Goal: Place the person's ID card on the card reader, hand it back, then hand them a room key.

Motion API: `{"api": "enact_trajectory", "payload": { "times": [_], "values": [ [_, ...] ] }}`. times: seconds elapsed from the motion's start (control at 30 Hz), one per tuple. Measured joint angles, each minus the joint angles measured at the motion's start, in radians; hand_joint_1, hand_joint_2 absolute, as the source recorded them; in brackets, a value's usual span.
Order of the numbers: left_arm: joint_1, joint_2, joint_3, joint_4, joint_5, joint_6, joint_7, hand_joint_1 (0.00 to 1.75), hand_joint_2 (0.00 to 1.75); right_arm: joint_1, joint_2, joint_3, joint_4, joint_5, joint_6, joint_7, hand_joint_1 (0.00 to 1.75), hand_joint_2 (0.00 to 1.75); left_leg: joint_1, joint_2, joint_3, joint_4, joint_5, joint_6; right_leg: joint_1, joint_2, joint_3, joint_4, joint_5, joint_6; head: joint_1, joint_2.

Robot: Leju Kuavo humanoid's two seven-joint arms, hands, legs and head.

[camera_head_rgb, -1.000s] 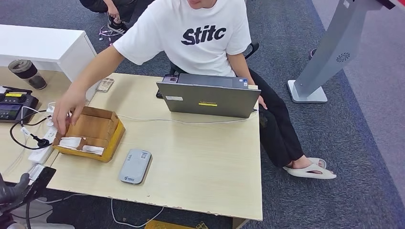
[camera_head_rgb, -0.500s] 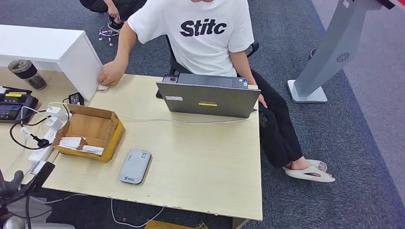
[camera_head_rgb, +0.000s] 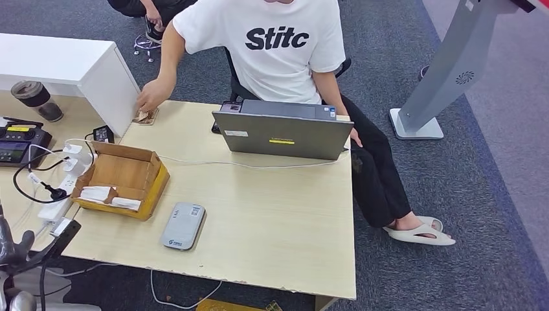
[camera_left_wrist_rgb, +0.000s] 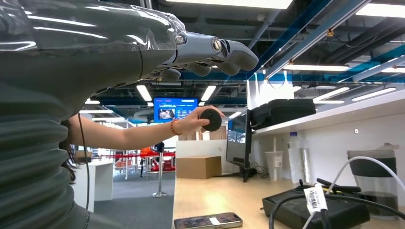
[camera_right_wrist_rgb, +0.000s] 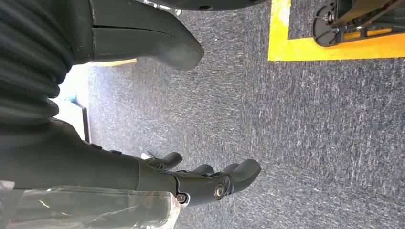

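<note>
The grey card reader (camera_head_rgb: 183, 225) lies flat near the table's front edge, nothing on it. Left of it stands an open cardboard box (camera_head_rgb: 129, 170) with white cards (camera_head_rgb: 110, 196) along its near side. The seated person's hand (camera_head_rgb: 154, 96) rests on a small flat brownish item (camera_head_rgb: 146, 116) at the table's far left corner; I cannot tell whether it is a card. My left hand (camera_head_rgb: 16, 249) hovers low at the table's front left corner, and its fingers (camera_left_wrist_rgb: 224, 50) are stretched out with nothing in them. My right hand (camera_right_wrist_rgb: 205, 181) hangs over grey carpet, fingers apart and holding nothing.
A grey laptop (camera_head_rgb: 283, 133) stands open at the table's far side, a white cable running from it towards the box. To the left are a power strip with cables (camera_head_rgb: 58, 188), a black device (camera_head_rgb: 19, 144) and a cup (camera_head_rgb: 37, 98). A phone (camera_left_wrist_rgb: 207, 221) lies on the side desk.
The person's hand left the cardboard box and moved to the small item at the table's far left corner. My left hand shifted slightly at the lower left.
</note>
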Motion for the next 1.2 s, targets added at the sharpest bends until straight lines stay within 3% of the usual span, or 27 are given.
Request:
{"api": "enact_trajectory", "payload": {
  "times": [0.43, 0.87, 1.2],
  "values": [
    [-0.002, 0.027, -0.148, -0.016, 0.022, -0.008, -0.038, 0.00, 1.75, 0.000, 0.000, -0.017, 0.000, 0.020, 0.015, -0.002, 0.00, 1.75, 0.000, 0.000, 0.000, 0.000, 0.000, 0.000, 0.000, 0.000, 0.000, 0.000, 0.000, 0.000, 0.000, 0.000],
    [-0.078, 0.024, -0.379, -0.016, 0.001, -0.018, -0.060, 0.00, 1.75, -0.006, 0.000, -0.022, 0.000, 0.036, 0.022, -0.001, 0.00, 1.75, 0.000, 0.000, 0.000, 0.000, 0.000, 0.000, 0.000, 0.001, 0.000, 0.000, 0.001, 0.000, 0.000, 0.000],
    [-0.095, 0.024, -0.442, -0.016, -0.009, -0.016, -0.052, 0.00, 1.75, -0.007, 0.000, -0.025, 0.000, 0.036, 0.022, 0.001, 0.00, 1.75, 0.000, 0.000, 0.000, 0.000, 0.000, 0.000, 0.000, 0.001, 0.000, 0.000, 0.001, 0.000, 0.000, 0.000]
  ]
}}
